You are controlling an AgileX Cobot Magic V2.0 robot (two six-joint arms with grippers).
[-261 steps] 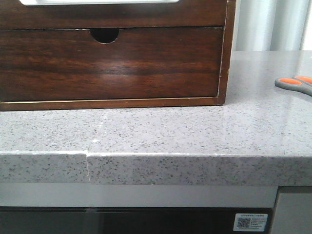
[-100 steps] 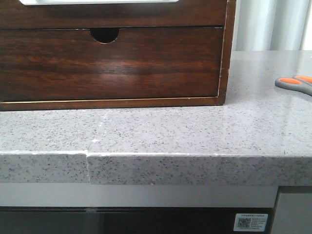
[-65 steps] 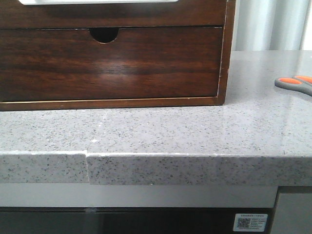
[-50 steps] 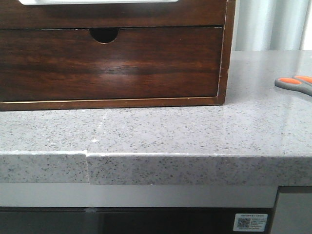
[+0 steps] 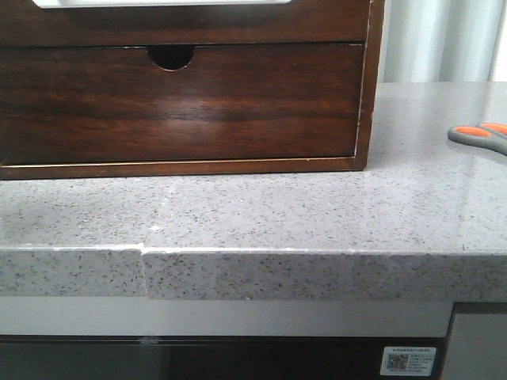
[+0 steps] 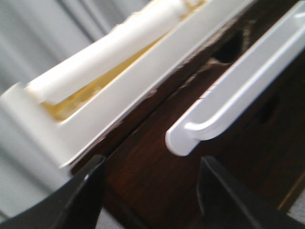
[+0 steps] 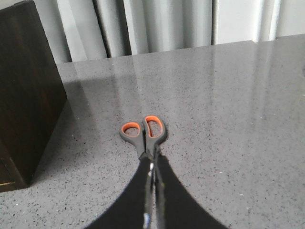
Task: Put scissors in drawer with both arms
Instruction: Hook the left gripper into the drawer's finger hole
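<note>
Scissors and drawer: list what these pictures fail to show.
- Front view: scissors cut off by the right edge; only the handles show.
- Right wrist view: blades hidden by the right claw; grip unclear.
- Front view: drawer cut off by the top edge.
- Left wrist view: blurred; whether the open left claw touches the drawer is unclear.

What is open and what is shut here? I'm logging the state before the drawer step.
drawer: looks shut.
notched drawer: shut.
scissors: blades closed, flat on counter.
left gripper: open, empty.
right gripper: shut on scissors.
</note>
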